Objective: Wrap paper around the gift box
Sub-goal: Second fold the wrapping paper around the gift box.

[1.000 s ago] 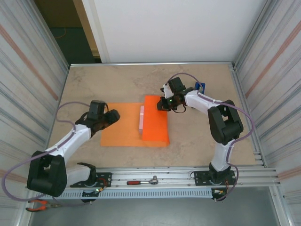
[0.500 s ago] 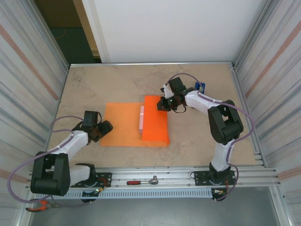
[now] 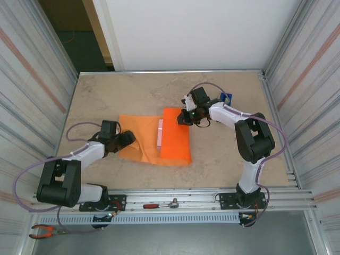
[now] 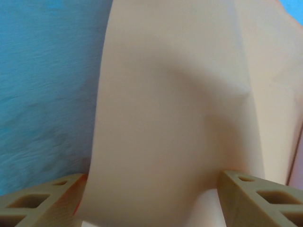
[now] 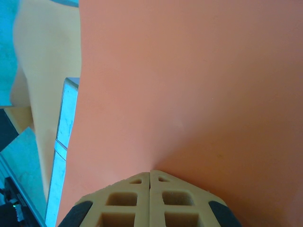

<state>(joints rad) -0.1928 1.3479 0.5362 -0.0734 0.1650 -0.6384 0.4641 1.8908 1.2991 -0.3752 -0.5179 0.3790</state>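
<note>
**A:** What else is on the beige stone-patterned table [image 3: 122, 95]?

**B:** An upright blue tape dispenser [image 3: 226, 98] stands near the far right corner, just behind the right arm [image 3: 234, 116]. A red-handled ratchet wrench [image 3: 162, 204] lies on the metal rail [image 3: 207, 197] along the near edge. Orange-handled pliers [image 3: 45, 231] lie past the rail by the near left corner. All of these are well apart from the wrapping.

**A:** And the wrapping itself?

**B:** The large bright orange paper sheet [image 3: 141, 144] lies mid-table. Its right part is folded over the small pale pink gift box [image 3: 160, 133], which shows as a narrow strip at the flap's left edge.

**A:** The right gripper [image 5: 150, 174]?

**B:** Its fingers are pressed together with almost no gap, tips against the flap at its far right corner. I cannot tell whether any paper is nipped between them. The box lies under the flap, to its left.

**A:** The left gripper [image 4: 151, 182]?

**B:** Its jaws stand wide apart at the sheet's left edge. The paper rises there and bulges between the fingers, unclamped. The box lies well apart, to its right.
</note>
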